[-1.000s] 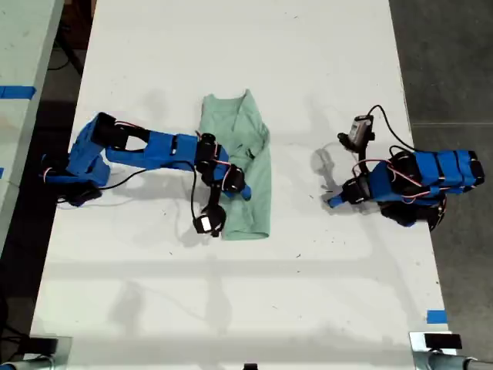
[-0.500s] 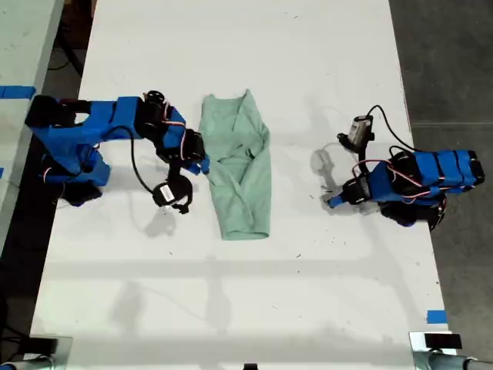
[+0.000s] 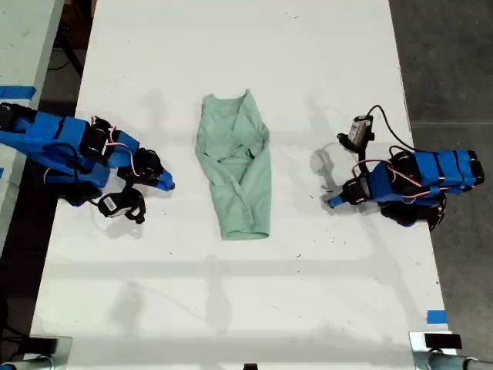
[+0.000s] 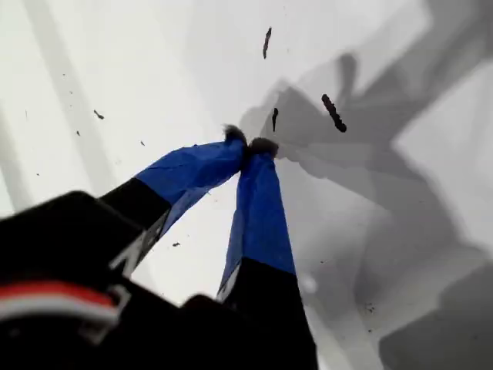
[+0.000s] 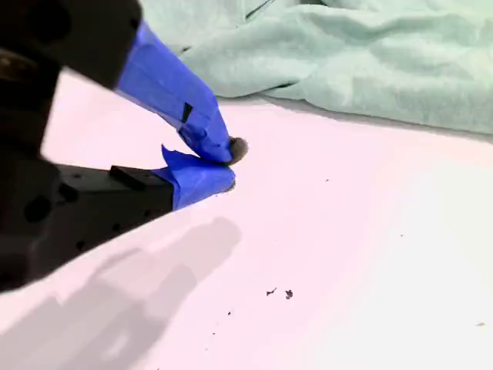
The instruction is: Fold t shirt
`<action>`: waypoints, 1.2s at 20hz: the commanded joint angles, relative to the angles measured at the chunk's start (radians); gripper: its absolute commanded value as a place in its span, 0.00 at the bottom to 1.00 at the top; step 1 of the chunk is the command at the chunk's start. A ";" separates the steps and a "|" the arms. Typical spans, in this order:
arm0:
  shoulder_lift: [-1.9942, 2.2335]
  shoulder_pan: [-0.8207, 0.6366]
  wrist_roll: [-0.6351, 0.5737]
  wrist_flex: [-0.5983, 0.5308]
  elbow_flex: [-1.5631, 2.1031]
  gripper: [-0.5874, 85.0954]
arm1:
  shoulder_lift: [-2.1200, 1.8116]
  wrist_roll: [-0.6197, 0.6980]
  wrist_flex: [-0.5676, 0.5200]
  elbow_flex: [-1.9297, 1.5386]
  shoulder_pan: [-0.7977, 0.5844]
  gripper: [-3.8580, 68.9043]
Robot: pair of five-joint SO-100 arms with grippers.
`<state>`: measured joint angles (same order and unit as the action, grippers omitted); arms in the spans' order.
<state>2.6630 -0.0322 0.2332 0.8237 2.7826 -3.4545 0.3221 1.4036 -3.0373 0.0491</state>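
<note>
Shirt: the small pale mint-green t shirt [image 3: 236, 175] of soft, wrinkled cloth lies flat on the white table [image 3: 246, 308], near the table's middle and a little toward the exterior view's top. It is folded into a long narrow shape, wider at the end toward the exterior view's top and narrower at the opposite end. Neither arm touches it.

My second gripper [image 5: 227, 166], with blue-taped fingers on a black body, sits low over the bare table just beside the cloth's edge. The t shirt fills the far part of the second wrist view [image 5: 347, 54]. The jaws are pressed nearly together at the tips, with nothing between them. In the exterior view this gripper [image 3: 166, 183] points toward the shirt from the exterior view's left, clear of the cloth, on a blue arm that is drawn back toward that edge.

My first gripper [image 4: 250, 146] also has blue-taped fingers, meeting at the tips over bare table marked with small dark specks; it grasps nothing. In the exterior view it [image 3: 331, 201] rests at the exterior view's right, well apart from the shirt, with its blue arm folded behind it.
</note>
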 commanded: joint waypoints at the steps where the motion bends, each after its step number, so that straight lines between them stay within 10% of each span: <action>1: 0.092 -0.040 -0.048 -0.176 0.173 0.00 | 0.002 0.009 -0.015 -0.049 0.006 0.08; 4: 0.629 -0.118 -0.080 -0.129 0.511 0.00 | 0.002 0.009 -0.015 -0.049 0.006 0.08; 6: 0.881 -0.167 -0.086 0.202 0.512 0.00 | 0.003 0.006 -0.015 -0.051 0.008 0.08; 24: 0.848 -0.149 -0.101 0.209 0.512 0.02 | 0.006 0.011 -0.015 -0.051 0.014 0.08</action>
<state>3.5051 -0.1764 0.1335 1.0308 3.2505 -3.4545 0.3221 1.4036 -3.0388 0.0522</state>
